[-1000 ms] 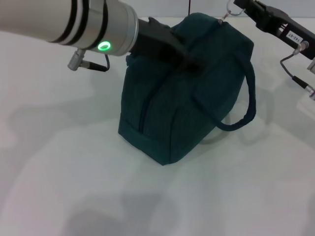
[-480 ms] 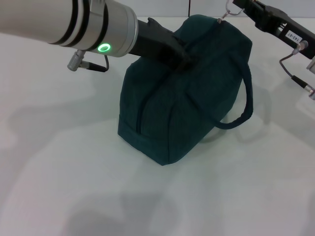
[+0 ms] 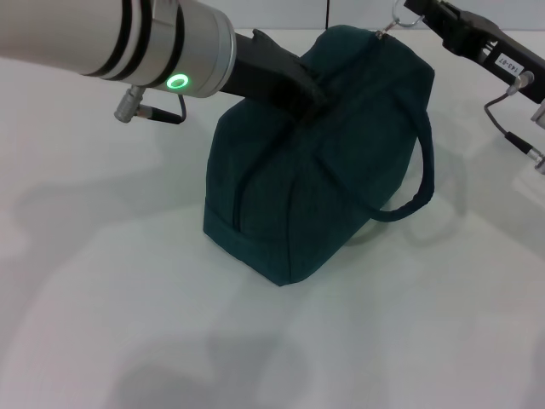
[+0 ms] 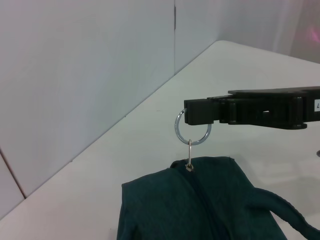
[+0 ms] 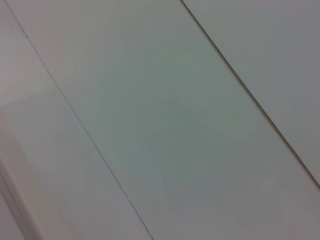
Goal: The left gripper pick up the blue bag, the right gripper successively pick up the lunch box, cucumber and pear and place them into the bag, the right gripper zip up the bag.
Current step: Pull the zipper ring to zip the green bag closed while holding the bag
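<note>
A: Head view first, largest thing down. White table [image 3: 128, 324] across the whole scene. Standing on it toward the far edge, about midway along: the blue bag [image 3: 315, 162], upright, leaning a little, zipper drawn shut along the top ridge. One loop handle [image 3: 421, 183] hanging free down the side that faces the table's right edge.

B: And the arms?

A: Left arm reaching in from the table's left side, silver wrist [image 3: 183, 51] with a green light lit. Left pincer [image 3: 311, 95] pressed into the fabric on top of the bag, still closing on a fold or strap there; exact grip point hidden by the black fingers.

B: Right side?

A: Right pincer [image 3: 417, 12] up at the far edge, just above the bag's far top corner. Pressed together on the zipper ring [image 3: 400, 15].

B: Confirmed from the left wrist view?

A: Yes. Right pincer [image 4: 192, 112] lying level, tips pinched on the zipper ring [image 4: 192, 129], round and metal. Short link hanging from the ring down to the slider at the end of the bag [image 4: 200, 205]. Table [image 4: 150, 125] running back to a pale wall.

B: Right wrist view?

A: Only pale panels with thin seams. No bag, no pincer there.
</note>
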`<act>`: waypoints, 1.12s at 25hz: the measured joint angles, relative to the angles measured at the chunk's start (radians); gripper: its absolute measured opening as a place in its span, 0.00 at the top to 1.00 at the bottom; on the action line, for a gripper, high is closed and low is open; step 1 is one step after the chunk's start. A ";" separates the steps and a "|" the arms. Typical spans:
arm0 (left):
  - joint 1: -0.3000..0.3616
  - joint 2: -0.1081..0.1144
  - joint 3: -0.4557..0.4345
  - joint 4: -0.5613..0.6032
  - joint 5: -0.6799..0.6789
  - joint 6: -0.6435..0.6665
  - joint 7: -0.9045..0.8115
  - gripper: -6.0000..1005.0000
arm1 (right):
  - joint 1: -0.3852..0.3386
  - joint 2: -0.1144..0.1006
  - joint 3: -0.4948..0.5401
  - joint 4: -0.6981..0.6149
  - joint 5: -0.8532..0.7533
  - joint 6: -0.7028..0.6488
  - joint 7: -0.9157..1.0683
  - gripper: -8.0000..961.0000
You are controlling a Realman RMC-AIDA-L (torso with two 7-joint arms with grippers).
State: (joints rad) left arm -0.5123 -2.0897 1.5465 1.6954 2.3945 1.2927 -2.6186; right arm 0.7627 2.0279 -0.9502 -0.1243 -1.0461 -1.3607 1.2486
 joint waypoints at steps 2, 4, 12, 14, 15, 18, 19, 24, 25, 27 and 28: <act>0.000 0.000 0.001 0.000 0.000 0.000 0.000 0.73 | 0.002 0.000 0.001 0.005 0.000 0.000 0.000 0.98; 0.001 0.000 0.000 0.000 0.000 0.000 0.000 0.74 | 0.003 0.000 0.001 0.006 0.001 0.000 0.000 0.98; 0.003 0.000 -0.002 0.000 -0.001 0.000 0.005 0.83 | 0.003 0.000 0.001 0.006 0.002 0.001 0.000 0.98; 0.006 0.000 -0.002 0.001 -0.006 0.000 0.005 0.84 | 0.002 0.000 0.001 0.006 0.003 0.007 0.000 0.98; 0.008 0.000 -0.002 0.005 -0.008 0.000 0.005 0.84 | 0.002 0.000 0.001 0.006 0.003 0.011 -0.001 0.98; 0.016 0.000 -0.001 0.022 -0.011 0.000 0.006 0.85 | -0.004 0.000 0.001 0.006 0.005 0.032 -0.001 0.98; 0.020 0.000 -0.001 0.028 -0.012 0.001 0.006 0.86 | -0.005 0.000 0.001 0.006 0.006 0.037 -0.002 0.98; 0.038 0.001 -0.001 0.071 -0.013 0.008 0.007 0.88 | -0.018 0.000 -0.002 0.006 0.007 0.088 -0.002 0.98; 0.044 0.001 -0.001 0.084 -0.015 0.009 0.007 0.89 | -0.022 0.000 -0.004 0.006 0.007 0.104 -0.001 0.98; 0.059 0.002 -0.002 0.117 -0.022 0.010 0.007 0.90 | -0.031 0.000 -0.006 0.006 0.007 0.125 -0.001 0.98; 0.068 0.002 -0.002 0.137 -0.032 0.011 0.007 0.91 | -0.035 0.000 -0.007 0.006 0.006 0.137 -0.001 0.98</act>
State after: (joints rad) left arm -0.4447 -2.0872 1.5445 1.8321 2.3630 1.3036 -2.6113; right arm 0.7277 2.0279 -0.9568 -0.1180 -1.0400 -1.2239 1.2475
